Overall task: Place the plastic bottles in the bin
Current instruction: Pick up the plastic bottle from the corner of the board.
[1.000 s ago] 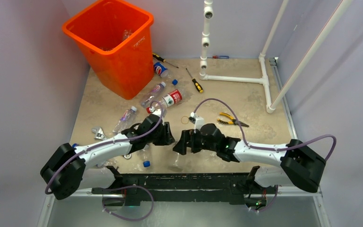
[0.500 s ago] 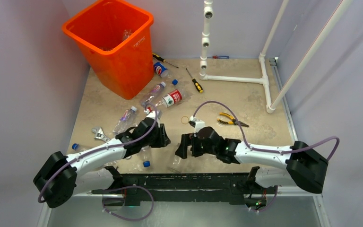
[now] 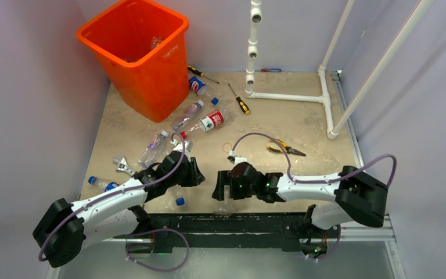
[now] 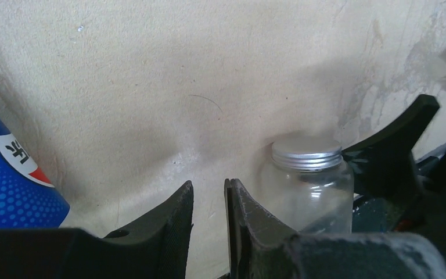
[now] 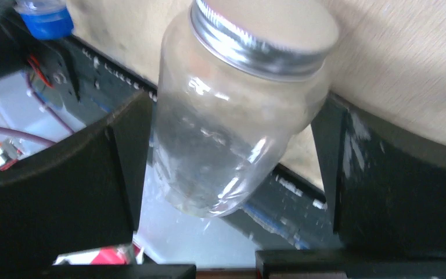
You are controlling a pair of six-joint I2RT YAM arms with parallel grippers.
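Bracketing a silver-capped bottle (image 5: 232, 125) at lower centre, the wide-spread right gripper (image 5: 235, 104) is awaiting closure; the left gripper (image 4: 209, 192) is idling pinched together, empty.

Plastic bottles (image 3: 212, 121) lie scattered before the bin (image 3: 151, 78).

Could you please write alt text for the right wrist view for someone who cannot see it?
A clear jar with a silver screw lid sits tilted between the right gripper's wide-spread black jaws, which flank it closely; whether they press it is unclear. A blue bottle cap shows top left, tan table behind.
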